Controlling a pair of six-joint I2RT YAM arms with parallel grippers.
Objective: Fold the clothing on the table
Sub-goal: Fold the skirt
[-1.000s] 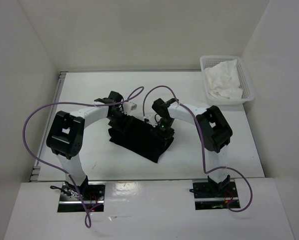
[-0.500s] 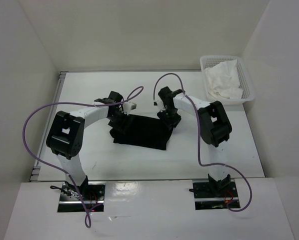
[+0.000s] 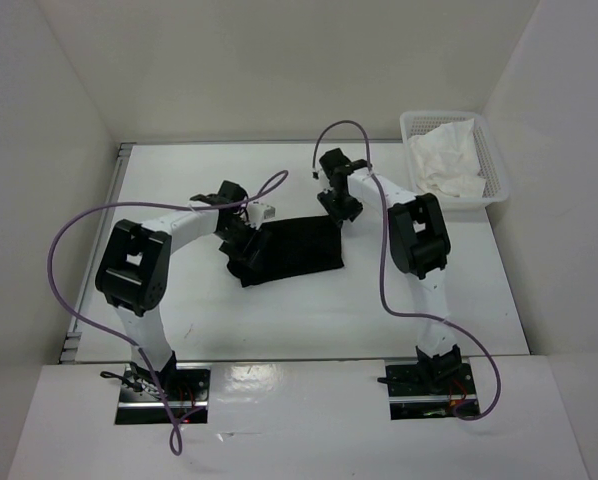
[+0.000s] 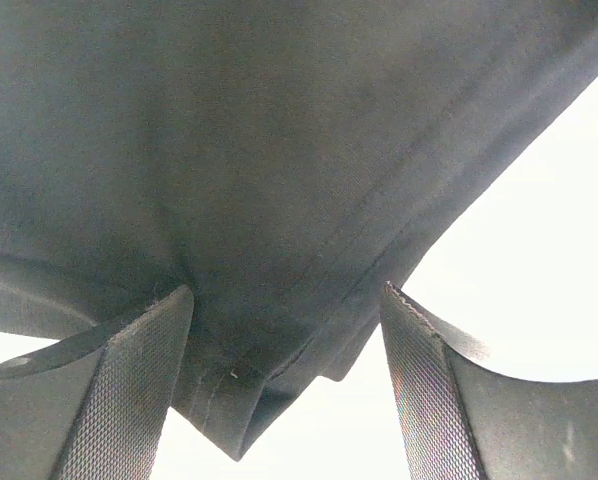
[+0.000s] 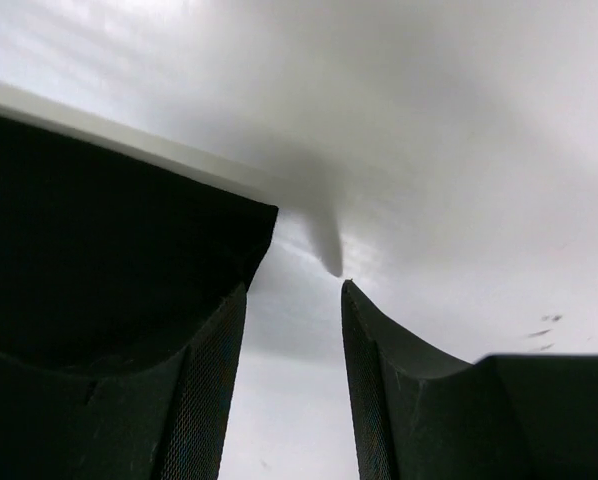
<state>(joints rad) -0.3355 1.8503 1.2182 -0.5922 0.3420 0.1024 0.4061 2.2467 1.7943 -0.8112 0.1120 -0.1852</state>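
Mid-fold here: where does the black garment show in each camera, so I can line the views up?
Top external: the clothing lies near the middle of the table.
Left wrist: clothing fills the upper frame, one corner pointing down at bottom centre.
Right wrist: clothing on the left half, its corner near centre.
Shared landmark: the white table, seen beside the fabric in all three.

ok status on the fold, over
Left gripper open, clothing corner between its fingers, unpinched. Right gripper open at clothing's far right corner. Clothing on table. Basket far right, out of the way.
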